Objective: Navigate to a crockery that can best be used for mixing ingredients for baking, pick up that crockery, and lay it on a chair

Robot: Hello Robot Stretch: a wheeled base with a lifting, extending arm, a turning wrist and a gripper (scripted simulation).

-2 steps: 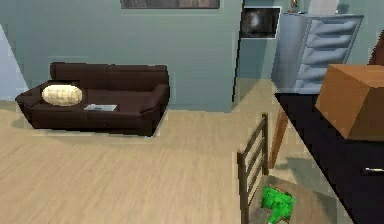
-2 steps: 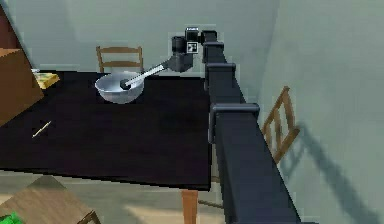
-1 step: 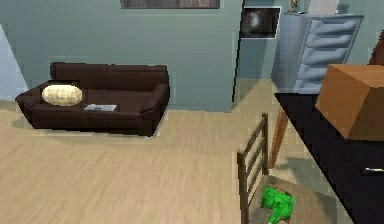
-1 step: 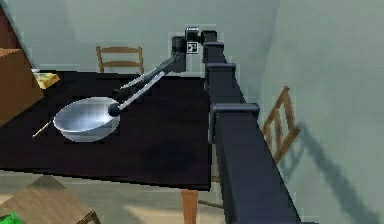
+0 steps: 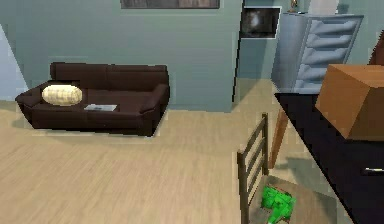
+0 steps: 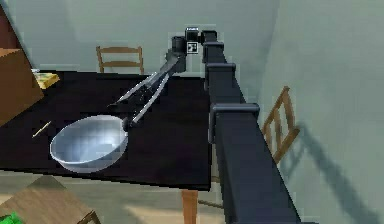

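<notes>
Soft, even light fills the room; a chair throws a faint grey shadow on the wall.

Dark brown sofa, cream cushion, black table, silver-grey bowl, tan box

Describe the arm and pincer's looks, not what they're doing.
The arm is a dark, nearly black square bar built of stepped, boxy segments. At its far end sit two small white squares with black marks. The pincer has a dark body and two long, thin grey fingers.
</notes>
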